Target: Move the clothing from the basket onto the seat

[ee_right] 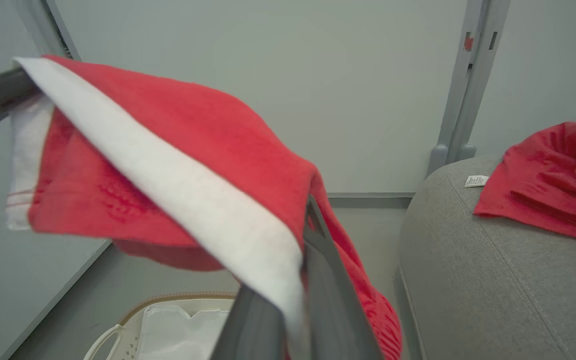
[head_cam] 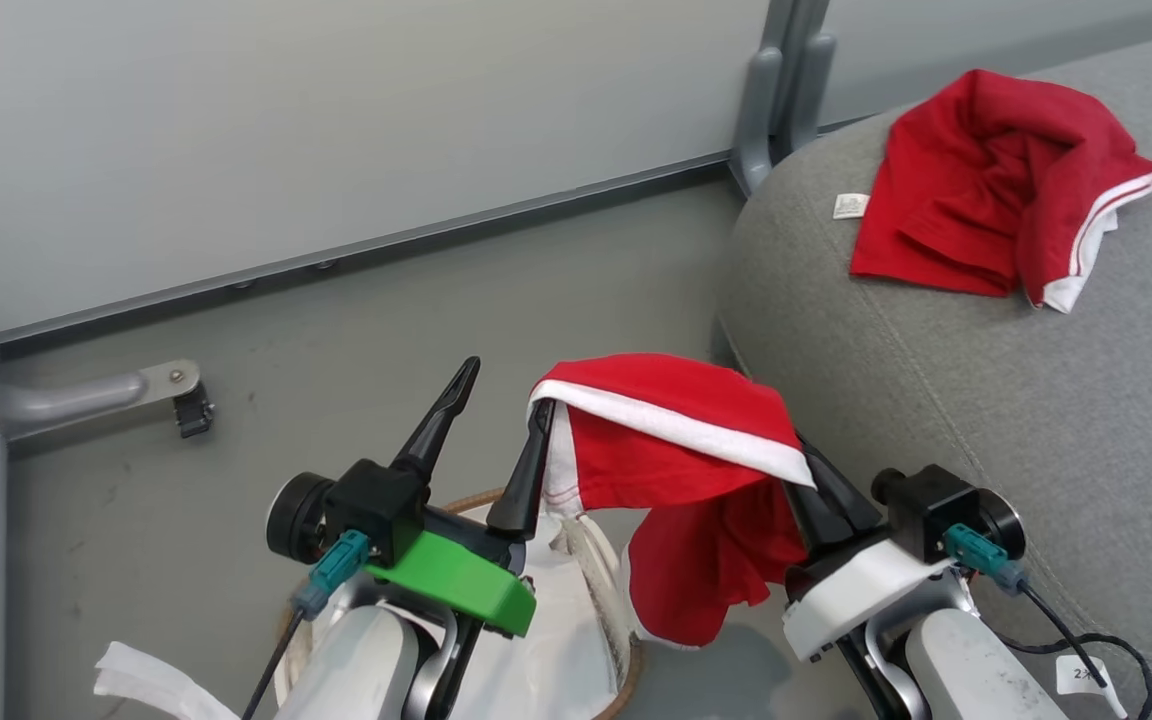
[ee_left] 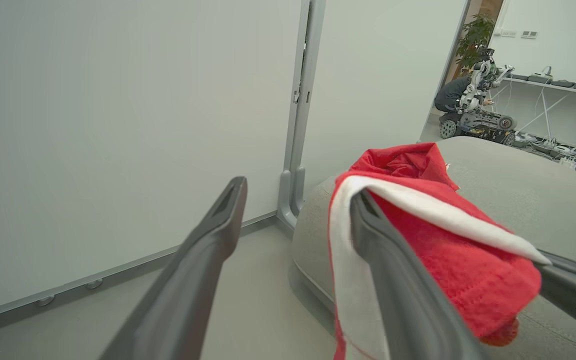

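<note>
One garment (head_cam: 676, 440), pinched in the right claw (ee_right: 308, 235), drapes the spread left claw (head_cam: 506, 390); a second garment (head_cam: 986, 180) lies beyond on the seat (head_cam: 936, 400). Cloth hides right fingertips.

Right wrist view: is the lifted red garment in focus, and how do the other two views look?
Right wrist view: the held garment and fingers are soft, close to the lens; the seat is sharper. Left wrist view: the near fingers blur slightly. Head view: crisp, evenly lit, no glare.
</note>
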Motion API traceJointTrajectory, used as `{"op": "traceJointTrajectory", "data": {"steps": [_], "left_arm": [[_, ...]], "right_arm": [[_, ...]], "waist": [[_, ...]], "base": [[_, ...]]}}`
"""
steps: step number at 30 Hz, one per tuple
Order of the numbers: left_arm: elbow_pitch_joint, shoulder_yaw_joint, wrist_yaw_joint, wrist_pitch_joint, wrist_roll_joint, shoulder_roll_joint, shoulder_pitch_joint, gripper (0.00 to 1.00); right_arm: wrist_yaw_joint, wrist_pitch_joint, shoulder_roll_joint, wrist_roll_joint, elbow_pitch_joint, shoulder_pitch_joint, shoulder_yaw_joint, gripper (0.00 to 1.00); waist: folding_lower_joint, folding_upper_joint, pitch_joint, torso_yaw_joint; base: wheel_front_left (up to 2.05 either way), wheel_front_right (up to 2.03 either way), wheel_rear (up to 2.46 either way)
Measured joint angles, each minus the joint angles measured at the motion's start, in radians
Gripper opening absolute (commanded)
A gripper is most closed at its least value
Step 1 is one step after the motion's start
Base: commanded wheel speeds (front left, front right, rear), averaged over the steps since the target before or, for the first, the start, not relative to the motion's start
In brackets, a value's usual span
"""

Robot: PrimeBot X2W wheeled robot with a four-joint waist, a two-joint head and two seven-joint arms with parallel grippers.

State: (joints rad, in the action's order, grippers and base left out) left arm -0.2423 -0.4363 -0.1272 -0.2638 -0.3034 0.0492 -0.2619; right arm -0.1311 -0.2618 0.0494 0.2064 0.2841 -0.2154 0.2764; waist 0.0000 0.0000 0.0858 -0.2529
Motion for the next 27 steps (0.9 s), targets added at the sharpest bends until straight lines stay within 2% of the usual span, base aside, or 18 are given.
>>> {"op": "traceJointTrajectory", "data": {"steps": [16,22,27], "left_arm": [[-0.01,0.028,-0.002,0.0,0.01,0.0,0.014,1.0],[-0.015,0.027,-0.002,0.0,0.015,-0.001,0.016,1.0],[-0.023,0.01,-0.002,0.0,0.014,-0.001,0.015,1.0]], "right_arm": [[0.0,0.0,0.001,0.035,-0.028,0.043,-0.076,0.0],[0.0,0.0,0.0,0.041,-0.036,0.053,-0.087,0.0],[0.0,0.0,0.001,0.037,-0.05,0.057,-0.113,0.0]], "waist": [[0.0,0.0,0.017,-0.213],[0.0,0.0,0.025,-0.263],[0.0,0.0,0.044,-0.278]], "base": [[0.0,0.0,0.0],[0.0,0.0,0.0],[0.0,0.0,0.0]]}}
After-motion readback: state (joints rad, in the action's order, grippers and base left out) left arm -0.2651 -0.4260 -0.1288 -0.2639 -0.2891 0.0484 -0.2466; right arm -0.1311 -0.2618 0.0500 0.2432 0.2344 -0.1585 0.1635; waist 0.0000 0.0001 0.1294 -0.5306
